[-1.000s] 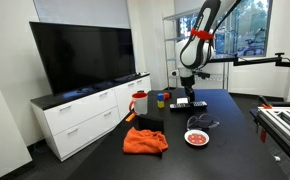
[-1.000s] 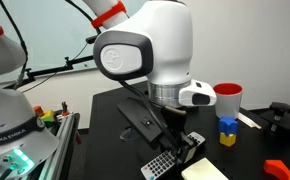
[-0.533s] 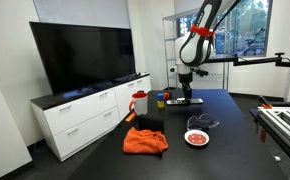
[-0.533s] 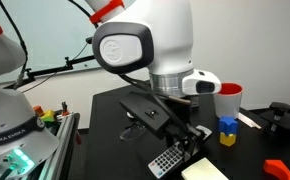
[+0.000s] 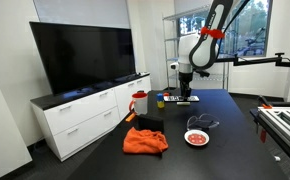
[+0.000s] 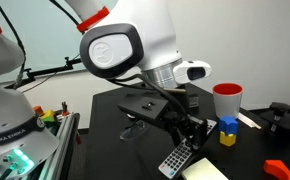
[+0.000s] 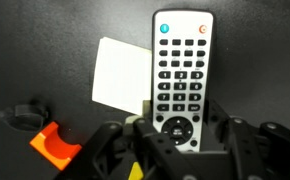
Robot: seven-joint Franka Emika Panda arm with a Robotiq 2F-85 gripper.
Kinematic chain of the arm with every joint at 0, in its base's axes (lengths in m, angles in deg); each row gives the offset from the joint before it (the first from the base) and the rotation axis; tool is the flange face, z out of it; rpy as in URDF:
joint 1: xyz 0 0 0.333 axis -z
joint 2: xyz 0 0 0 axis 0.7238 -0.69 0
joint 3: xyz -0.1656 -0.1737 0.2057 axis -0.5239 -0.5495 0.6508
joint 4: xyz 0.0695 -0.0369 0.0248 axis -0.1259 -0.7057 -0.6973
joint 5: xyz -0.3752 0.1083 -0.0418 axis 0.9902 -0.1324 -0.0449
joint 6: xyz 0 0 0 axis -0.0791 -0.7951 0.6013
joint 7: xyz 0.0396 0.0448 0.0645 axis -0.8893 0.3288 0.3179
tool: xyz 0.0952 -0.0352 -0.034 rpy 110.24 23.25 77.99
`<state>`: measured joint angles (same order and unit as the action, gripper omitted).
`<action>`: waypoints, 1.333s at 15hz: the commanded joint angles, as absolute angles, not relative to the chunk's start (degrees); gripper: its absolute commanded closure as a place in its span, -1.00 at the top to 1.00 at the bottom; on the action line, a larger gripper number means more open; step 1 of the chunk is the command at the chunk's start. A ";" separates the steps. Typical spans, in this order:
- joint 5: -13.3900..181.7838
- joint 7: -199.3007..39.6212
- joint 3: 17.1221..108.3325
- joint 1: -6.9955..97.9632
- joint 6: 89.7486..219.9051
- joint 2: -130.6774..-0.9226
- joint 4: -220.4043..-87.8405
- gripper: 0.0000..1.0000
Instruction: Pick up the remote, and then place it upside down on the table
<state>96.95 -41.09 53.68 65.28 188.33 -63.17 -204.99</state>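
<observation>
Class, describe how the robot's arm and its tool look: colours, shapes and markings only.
The arm is glossy white, built of thick rounded segments. A red band rings one joint, and a dark grey round cap covers another joint's side. The tool is black and angular, with exposed linkage bars. No lettering is legible.

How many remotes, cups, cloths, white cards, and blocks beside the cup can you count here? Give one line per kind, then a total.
remote: 1
cup: 1
cloth: 1
white card: 1
blocks beside the cup: 2, a blue block and a yellow block
Total: 6
</observation>
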 commanded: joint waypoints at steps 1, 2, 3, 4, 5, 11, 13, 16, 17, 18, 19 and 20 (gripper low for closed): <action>94.09 -43.32 55.57 66.28 192.35 -60.68 -208.76 -0.37; 92.32 -43.47 56.93 67.04 192.76 -60.34 -209.48 -0.37; 89.87 -43.40 58.85 68.12 193.31 -60.11 -210.12 -0.37; 87.25 -43.19 60.92 69.33 193.67 -59.86 -210.59 -0.37; 84.37 -42.74 63.29 70.73 193.90 -59.29 -210.96 -0.37; 60.78 -35.08 83.38 83.20 202.49 -57.94 -210.79 -0.37; 57.47 -33.01 91.52 88.66 208.52 -59.34 -209.96 -0.37; 63.23 -36.39 101.17 97.15 216.50 -62.98 -210.02 -0.37; 66.00 -37.49 103.58 100.00 219.27 -64.38 -210.57 -0.37; 69.00 -38.63 105.28 102.57 221.97 -65.92 -211.33 -0.37; 72.11 -39.66 106.26 104.91 224.48 -67.01 -212.40 -0.37; 75.12 -40.54 106.74 106.99 227.24 -68.35 -213.42 -0.37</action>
<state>68.22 -40.35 102.49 99.69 217.18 -64.59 -211.71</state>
